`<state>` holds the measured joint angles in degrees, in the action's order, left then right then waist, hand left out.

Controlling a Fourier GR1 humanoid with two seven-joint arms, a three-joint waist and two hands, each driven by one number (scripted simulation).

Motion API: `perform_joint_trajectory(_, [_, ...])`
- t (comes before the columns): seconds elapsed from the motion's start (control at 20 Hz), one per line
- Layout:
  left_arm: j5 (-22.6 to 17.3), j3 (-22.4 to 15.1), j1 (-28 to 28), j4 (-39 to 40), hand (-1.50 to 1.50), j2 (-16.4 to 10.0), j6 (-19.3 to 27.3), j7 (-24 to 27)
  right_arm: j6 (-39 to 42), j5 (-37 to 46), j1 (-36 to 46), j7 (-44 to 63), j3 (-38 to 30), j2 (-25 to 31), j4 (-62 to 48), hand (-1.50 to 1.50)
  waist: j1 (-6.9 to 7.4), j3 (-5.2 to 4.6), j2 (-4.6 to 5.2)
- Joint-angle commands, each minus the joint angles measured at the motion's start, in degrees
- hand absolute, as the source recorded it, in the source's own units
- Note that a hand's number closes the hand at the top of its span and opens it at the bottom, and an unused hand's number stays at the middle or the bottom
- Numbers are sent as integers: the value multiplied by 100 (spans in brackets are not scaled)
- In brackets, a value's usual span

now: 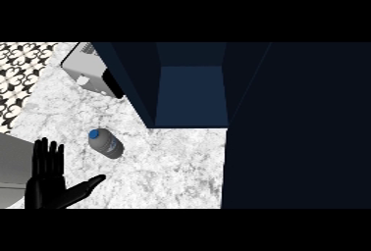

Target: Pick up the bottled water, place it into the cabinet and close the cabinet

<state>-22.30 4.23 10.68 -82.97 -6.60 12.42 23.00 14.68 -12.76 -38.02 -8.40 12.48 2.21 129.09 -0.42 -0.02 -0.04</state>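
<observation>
A grey water bottle (106, 142) with a blue cap and a blue label stands on the white marble counter (174, 166), left of centre. Behind it and to the right is the dark blue cabinet (190, 93), its inside showing and its door (297, 127) swung open at the right, filling that side of the view. My left hand (48, 184) is open at the lower left, fingers up, thumb out toward the right, below and to the left of the bottle and apart from it. My right hand does not show.
A silver appliance (91, 68) with a black front edge sits at the back left, next to the cabinet's left wall. A black-and-white patterned floor (18, 73) lies beyond the counter's left edge. A grey block (14, 166) is at the left edge.
</observation>
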Motion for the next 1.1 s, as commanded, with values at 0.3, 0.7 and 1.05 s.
perform_joint_trajectory(0.3, [-544,690,-970,2103,-150,-64,-943,506,140,-14,-333,-439,89,40,-62,-150,-24,-1,1])
perform_joint_trajectory(0.7, [-544,1156,-2051,4440,-150,-248,-1764,1626,185,-169,-426,-232,41,204,164,-150,-77,-9,15])
perform_joint_trajectory(1.05, [-466,1160,-2459,5171,-150,-314,-2035,1800,161,-123,-224,-321,-114,225,16,-150,-32,-2,9])
